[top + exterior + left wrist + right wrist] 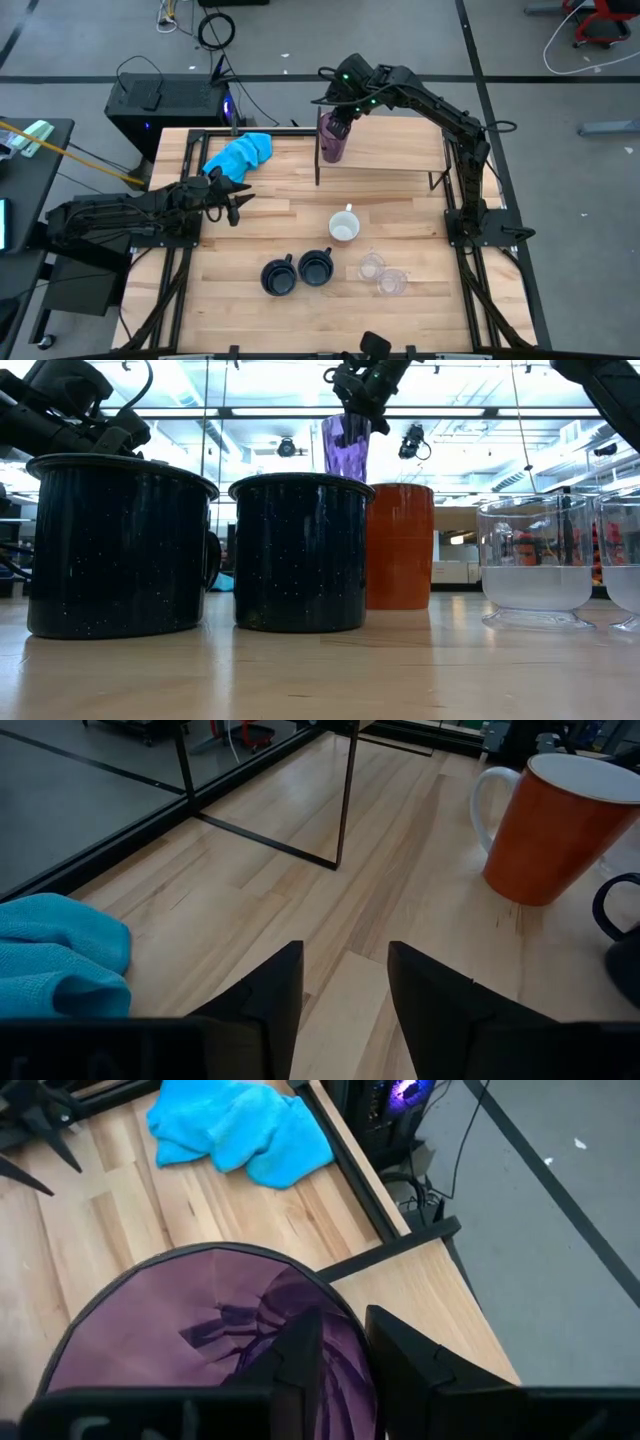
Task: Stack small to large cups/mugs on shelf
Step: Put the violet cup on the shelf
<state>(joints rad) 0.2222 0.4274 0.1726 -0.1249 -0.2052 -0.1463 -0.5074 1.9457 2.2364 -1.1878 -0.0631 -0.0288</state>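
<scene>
My right gripper (338,112) is shut on the translucent purple tumbler (332,138) at the left end of the light wood shelf (395,145). I cannot tell whether the tumbler's base rests on the shelf. The orange mug with white inside (343,227) stands upright on the table in front of the shelf. Two dark navy mugs (278,277) (316,267) and two small clear cups (372,267) (392,283) stand nearer the front edge. My left gripper (235,203) is open and empty at the table's left, beside the blue cloth. My right gripper holds the tumbler by its rim (338,1302), with one finger (300,1352) inside the cup and the other (400,1362) outside its wall. The fingers come from above, pointing down. The tumbler stays upright, mouth up, below the gripper.
A bright blue cloth (240,153) lies bunched at the table's far left. The shelf's thin black uprights (345,795) stand on the table between the cloth and the orange mug (560,825). The shelf top to the right of the tumbler is bare wood.
</scene>
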